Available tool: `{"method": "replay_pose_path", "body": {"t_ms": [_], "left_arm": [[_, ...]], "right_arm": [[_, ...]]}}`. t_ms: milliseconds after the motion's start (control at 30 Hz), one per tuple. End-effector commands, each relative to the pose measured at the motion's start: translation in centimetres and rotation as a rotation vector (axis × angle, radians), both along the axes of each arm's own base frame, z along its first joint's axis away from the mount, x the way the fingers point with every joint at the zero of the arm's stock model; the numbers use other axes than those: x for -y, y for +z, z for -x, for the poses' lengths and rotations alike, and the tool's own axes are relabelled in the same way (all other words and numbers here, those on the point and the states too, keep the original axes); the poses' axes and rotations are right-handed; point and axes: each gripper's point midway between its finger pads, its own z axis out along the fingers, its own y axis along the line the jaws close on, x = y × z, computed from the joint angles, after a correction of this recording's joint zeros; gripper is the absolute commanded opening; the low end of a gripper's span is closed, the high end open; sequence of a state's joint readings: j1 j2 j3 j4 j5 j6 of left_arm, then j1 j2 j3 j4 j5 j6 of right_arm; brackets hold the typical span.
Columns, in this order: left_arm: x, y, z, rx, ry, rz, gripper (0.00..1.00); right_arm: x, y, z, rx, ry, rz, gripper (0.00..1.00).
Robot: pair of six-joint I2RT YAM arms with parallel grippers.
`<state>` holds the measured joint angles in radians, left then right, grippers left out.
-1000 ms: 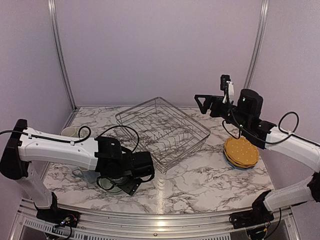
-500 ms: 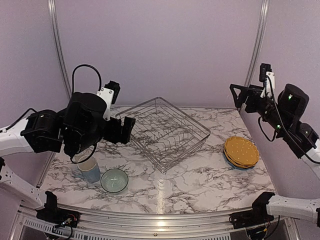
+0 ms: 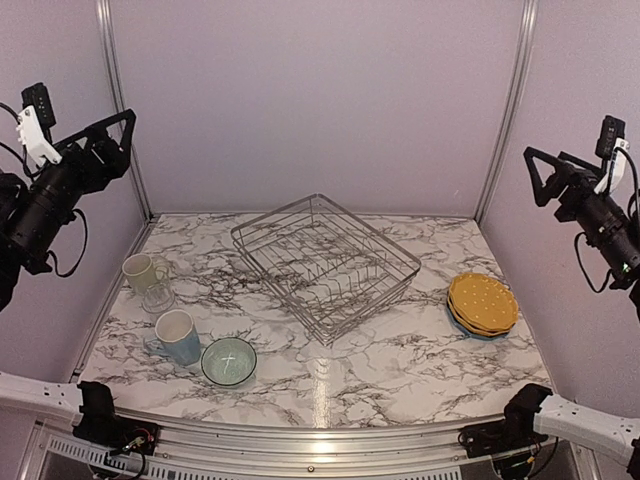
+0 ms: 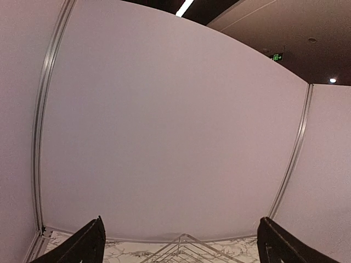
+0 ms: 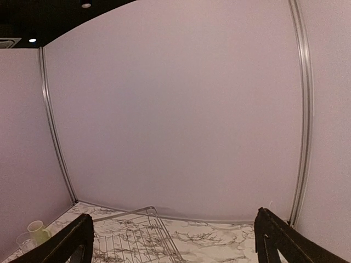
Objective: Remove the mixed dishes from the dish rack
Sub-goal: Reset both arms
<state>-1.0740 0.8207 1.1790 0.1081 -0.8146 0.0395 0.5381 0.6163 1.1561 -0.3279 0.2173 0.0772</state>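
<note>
The dish rack (image 3: 325, 265) sits in the middle of the table (image 3: 400, 370), turned corner-on, in the same spot as a second ago. What has changed is me. A second ago my left gripper (image 3: 118, 135) was down low over the bowl (image 3: 229, 361) at the front left, and my right gripper (image 3: 540, 170) hung beside the stack of plates (image 3: 482, 303). Now both arms are lifted high and pulled out to the side walls, well apart from everything on the table. In both wrist views my fingers (image 4: 88, 244) stand wide apart with the back wall, the far part of the table and some of the rack showing between them, holding nothing.

The dishes stand on the marble outside the rack. The two yellow plates lie stacked on a blue one, near the right edge. On the left, the pale cup (image 3: 140, 271) is close to the wall rail, with the clear glass (image 3: 158, 298) just in front of it. The blue mug (image 3: 177, 336) stands upright just beside the bowl, and both are near the front edge.

Open marble runs from the rack's near corner to the front rail, and between the rack and the plates.
</note>
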Motion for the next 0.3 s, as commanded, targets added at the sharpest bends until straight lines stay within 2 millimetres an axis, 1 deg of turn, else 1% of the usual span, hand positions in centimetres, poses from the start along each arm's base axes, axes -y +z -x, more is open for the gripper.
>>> {"method": "replay_pose_path", "body": {"t_ms": [0,67,133,200,267], "left_arm": [[-3.9,2.4,2.0,0.107,0.025,0.115,0.99],[-5.4,2.6,2.7,0.129,0.033,0.159,0.99],[-6.2,2.6,3.2,0.140,0.037,0.181,0.99],[-6.7,2.5,3.3,0.139,0.041,0.191,0.99],[-6.9,2.4,3.3,0.132,0.045,0.188,0.99]], "right_arm": [[0.7,1.5,1.9,0.059,0.018,0.005,0.99],[1.0,2.3,3.0,0.105,0.030,-0.002,0.98],[1.3,3.0,3.9,0.141,0.037,-0.016,0.98],[1.7,3.4,4.5,0.170,0.038,-0.031,0.98],[2.1,3.4,4.7,0.174,0.025,-0.044,0.98]]}}
